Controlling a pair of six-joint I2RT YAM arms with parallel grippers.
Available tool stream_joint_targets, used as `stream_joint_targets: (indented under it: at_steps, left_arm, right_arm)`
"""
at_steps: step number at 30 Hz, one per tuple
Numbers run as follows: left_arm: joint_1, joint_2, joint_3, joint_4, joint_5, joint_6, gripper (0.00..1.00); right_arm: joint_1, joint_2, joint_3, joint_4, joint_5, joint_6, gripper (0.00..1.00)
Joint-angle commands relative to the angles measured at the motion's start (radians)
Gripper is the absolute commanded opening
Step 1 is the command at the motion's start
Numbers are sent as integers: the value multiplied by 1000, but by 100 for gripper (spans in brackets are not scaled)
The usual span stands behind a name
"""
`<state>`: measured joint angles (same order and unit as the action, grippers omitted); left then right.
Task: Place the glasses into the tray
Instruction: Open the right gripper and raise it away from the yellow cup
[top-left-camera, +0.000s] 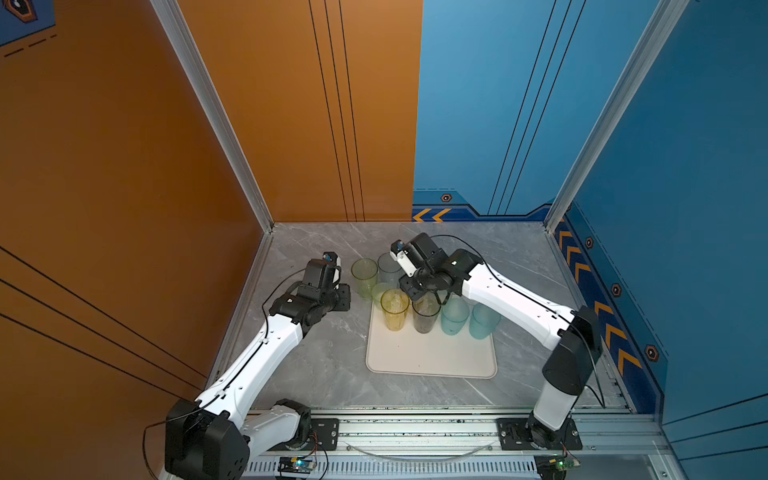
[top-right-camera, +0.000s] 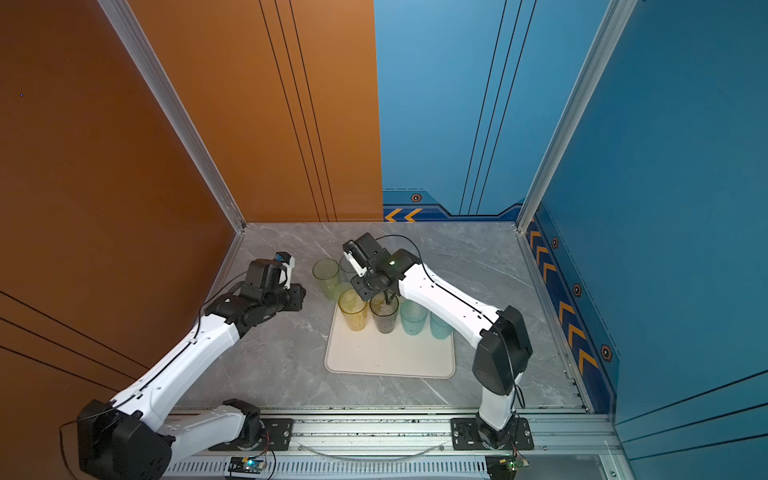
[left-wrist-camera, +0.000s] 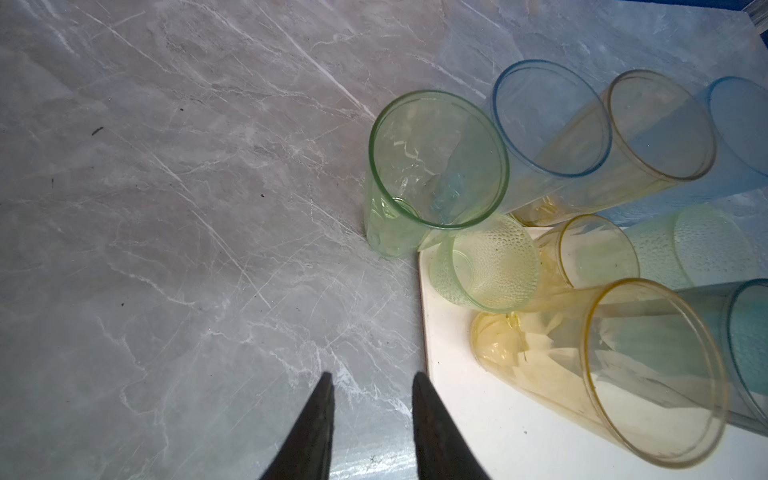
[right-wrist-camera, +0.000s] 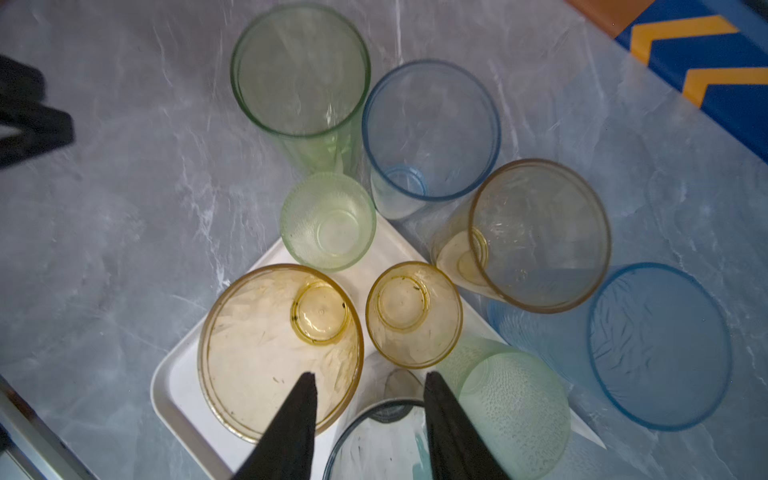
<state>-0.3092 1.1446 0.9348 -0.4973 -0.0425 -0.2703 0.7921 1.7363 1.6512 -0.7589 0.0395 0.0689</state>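
- L gripper (left-wrist-camera: 372, 376): fingers apart, nothing btwn them, bare bench (left-wrist-camera: 166, 208) below; tray (left-wrist-camera: 519, 449) corner just beside one fingertip.
- R gripper (right-wrist-camera: 370, 374): fingers parted, smoky grey tumbler (right-wrist-camera: 374, 440) upright on tray under the gap.
- Tall green tumbler (right-wrist-camera: 299, 75), blue tumbler (right-wrist-camera: 430, 129) beyond fingertips, on bench.

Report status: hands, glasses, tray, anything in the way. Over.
Left hand open, empty, over table. Right hand open above smoky grey tumbler on the tray. Tall green tumbler and blue tumbler stand off tray, on the table. No obstruction seen; cluster tight.
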Motion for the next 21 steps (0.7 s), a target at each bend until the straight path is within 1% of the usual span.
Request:
stream_joint_targets:
  at_steps: [1, 5, 9, 13, 17, 21]
  left_arm:
    - [-1, -16, -11, 17, 21, 19, 33]
    - [-2, -3, -9, 10, 4, 19, 32]
    - [-1, 1, 0, 8, -14, 19, 32]
    - [0, 13, 32, -11, -51, 23, 32]
    - [0, 46, 88, -35, -77, 32, 32]
    - [3, 96, 159, -38, -85, 41, 32]
  right_arm:
    - [-31, -124, -83, 115, -24, 68, 43]
    - [-83, -307, -231, 184, 0, 138, 45]
    - [-174, -490, -382, 195, 95, 199, 48]
    - [-295, -649, -519, 172, 142, 268, 49]
    - [-418, -734, -584, 93, 138, 298, 49]
    - [-470, -759, -616, 39, 139, 298, 48]
